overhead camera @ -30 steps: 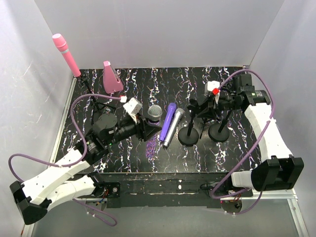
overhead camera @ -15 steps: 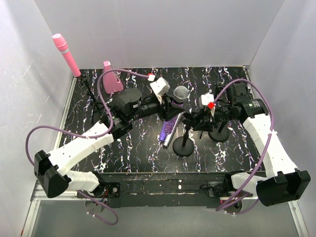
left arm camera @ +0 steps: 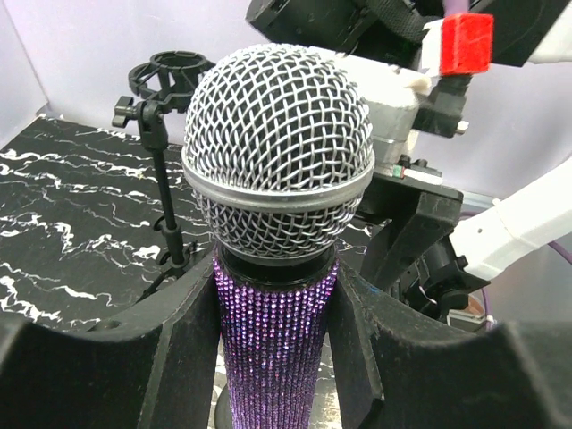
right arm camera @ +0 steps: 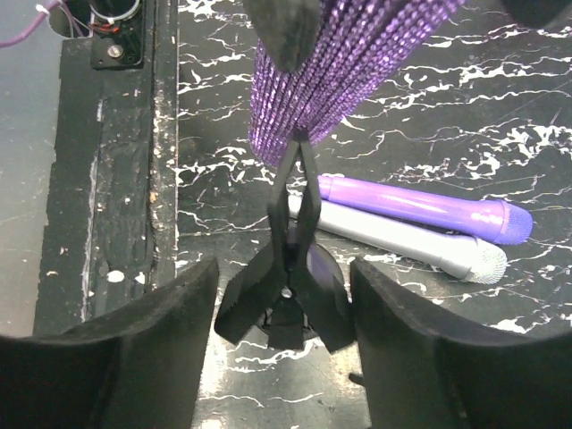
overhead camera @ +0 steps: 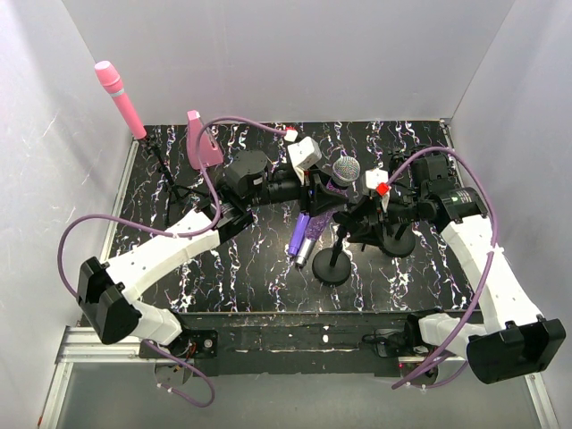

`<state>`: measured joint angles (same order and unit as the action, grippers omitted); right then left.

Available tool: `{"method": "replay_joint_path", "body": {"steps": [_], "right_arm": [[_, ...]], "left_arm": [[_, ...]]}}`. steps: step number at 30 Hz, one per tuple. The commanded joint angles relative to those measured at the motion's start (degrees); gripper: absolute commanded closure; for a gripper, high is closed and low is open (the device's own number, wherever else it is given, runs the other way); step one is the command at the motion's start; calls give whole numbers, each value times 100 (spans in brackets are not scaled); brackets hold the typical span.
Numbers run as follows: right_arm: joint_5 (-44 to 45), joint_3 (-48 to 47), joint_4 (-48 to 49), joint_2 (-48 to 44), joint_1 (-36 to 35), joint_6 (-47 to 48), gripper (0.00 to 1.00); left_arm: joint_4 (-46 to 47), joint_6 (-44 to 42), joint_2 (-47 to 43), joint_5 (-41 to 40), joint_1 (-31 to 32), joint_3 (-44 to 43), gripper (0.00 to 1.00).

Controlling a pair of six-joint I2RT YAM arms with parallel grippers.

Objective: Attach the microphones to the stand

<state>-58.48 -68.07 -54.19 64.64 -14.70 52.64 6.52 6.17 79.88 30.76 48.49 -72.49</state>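
Left gripper [overhead camera: 324, 184]: closed on the glittery purple microphone [left arm camera: 277, 170], fingers on the sequinned body just under the silver mesh head.
Right gripper [right arm camera: 284, 268]: jaws spread, one finger on each side of the clip [right arm camera: 295, 192] of the nearer stand [overhead camera: 332, 266]. Whether the fingers touched the clip could not be told.
Held microphone: tilted, head up between the two grippers. Its tail end was beyond the clip directly ahead of the right gripper, not seated in it.
Other microphones: the plain purple microphone [right arm camera: 411, 204] and silver-grey microphone [right arm camera: 402, 243] lay side by side, touching, on the desk [overhead camera: 250, 268] under the left gripper and just beyond the stand's base. The pink microphone [overhead camera: 121, 100] stood tilted on a thin stand, well apart to the left gripper's left.
Room: the grippers were close together. Bare desk lay on the left gripper's near side, and white walls [overhead camera: 268, 63] closed the rear and both sides.
Edges: the desk's near edge showed at the left of the right wrist view.
Left wrist view only: a second stand [left arm camera: 165, 134] with an empty ring clip, beyond the mesh head.
Right wrist view only: both lying microphones nearly full length.
Top view only: the pink microphone and the pink wedge block [overhead camera: 201, 143].
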Motion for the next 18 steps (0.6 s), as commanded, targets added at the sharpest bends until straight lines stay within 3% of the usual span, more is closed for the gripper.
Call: {"method": "replay_joint_path", "body": {"steps": [1, 2, 5, 18], "right_arm": [[-173, 136, -48, -92, 11, -536, 24], [-190, 163, -4, -118, 46, -571, 19], [-295, 277, 67, -171, 230, -597, 15], [-1059, 1147, 962, -620, 503, -342, 14]], "left_arm": [[359, 51, -16, 369, 20, -318, 100], [332, 33, 1, 395, 20, -327, 100], [297, 7, 37, 448, 20, -380, 100], [-37, -327, 54, 606, 20, -635, 100]]}}
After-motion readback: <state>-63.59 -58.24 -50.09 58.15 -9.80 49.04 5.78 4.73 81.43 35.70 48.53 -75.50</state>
